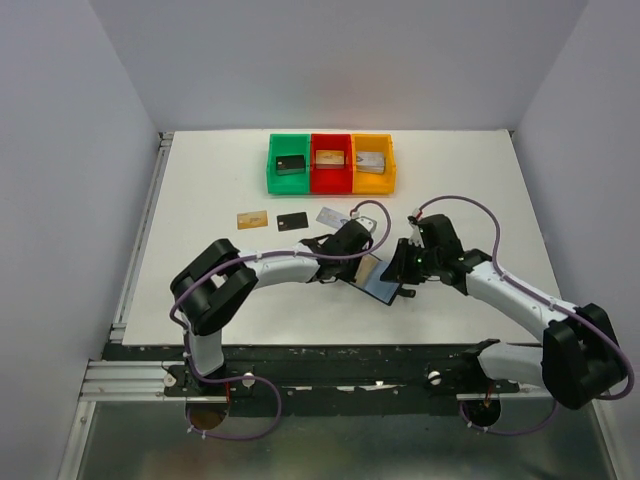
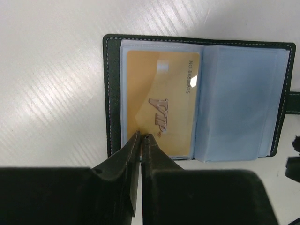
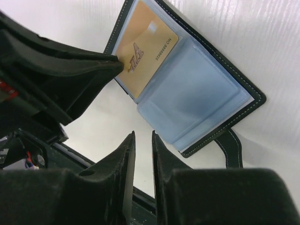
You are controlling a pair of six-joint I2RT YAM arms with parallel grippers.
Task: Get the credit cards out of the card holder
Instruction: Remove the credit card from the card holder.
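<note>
The card holder lies open on the table between my two grippers, its bluish-grey pockets up. A tan-gold credit card marked VIP sits in one pocket. My left gripper is shut, and its tips rest on that card near its lower edge. My right gripper stands narrowly open and empty just off the holder's near edge. Three more credit cards lie on the table beyond the arms: tan-gold, black, silver-grey.
A green bin, a red bin and an orange bin stand in a row at the back, each with a blocky item inside. The holder's strap sticks out towards my right gripper. The table's near edge is close below.
</note>
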